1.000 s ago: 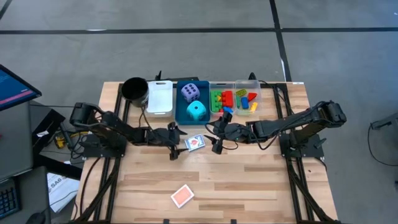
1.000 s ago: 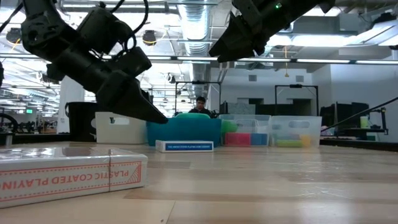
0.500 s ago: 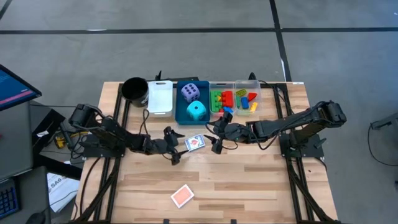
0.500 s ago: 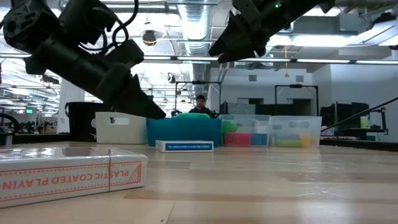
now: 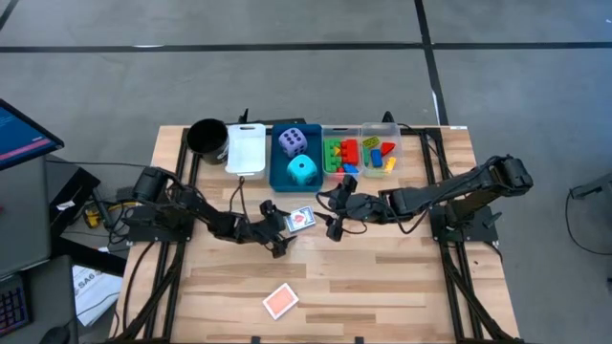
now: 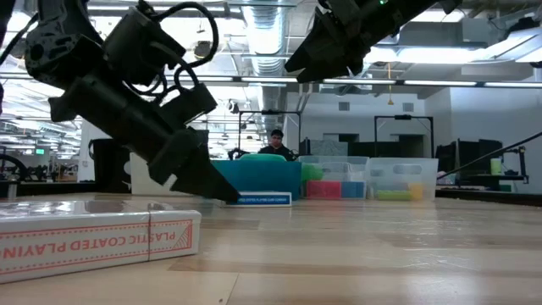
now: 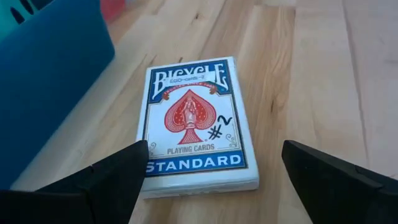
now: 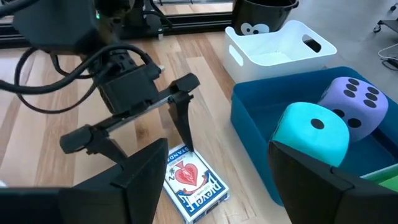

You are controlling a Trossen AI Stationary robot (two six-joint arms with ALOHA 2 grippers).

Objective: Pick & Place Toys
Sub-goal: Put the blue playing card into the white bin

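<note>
While your left gripper [image 5: 277,239] sits low over the table [image 5: 402,287] with its fingers [image 7: 109,180] spread wide, the Bicycle card box [image 7: 194,124] lies flat between them, face up, not yet pinched. In the low view the fingertips reach down to board level, right in front of that box. It rests just near of the blue bin [image 5: 277,174], roughly mid-table.

Your right gripper [image 5: 335,218] hovers just right of the same box, raised off the wood, fingers [image 8: 143,168] apart at a moderate gap, nothing in them.

Purple die [image 5: 292,141] and cyan die [image 5: 303,170] are both inside the blue bin, purple at the far end. Coloured bricks [image 5: 344,153] fill the two clear bins [image 5: 392,129] to its right. White bin [image 5: 246,150] and black cup [image 5: 207,137] stand left of the blue one.

A second card box, red-backed [image 5: 280,300], lies alone at the near side of the table, well apart from both arms. A person [image 6: 273,142] shows in the room beyond the bins.
</note>
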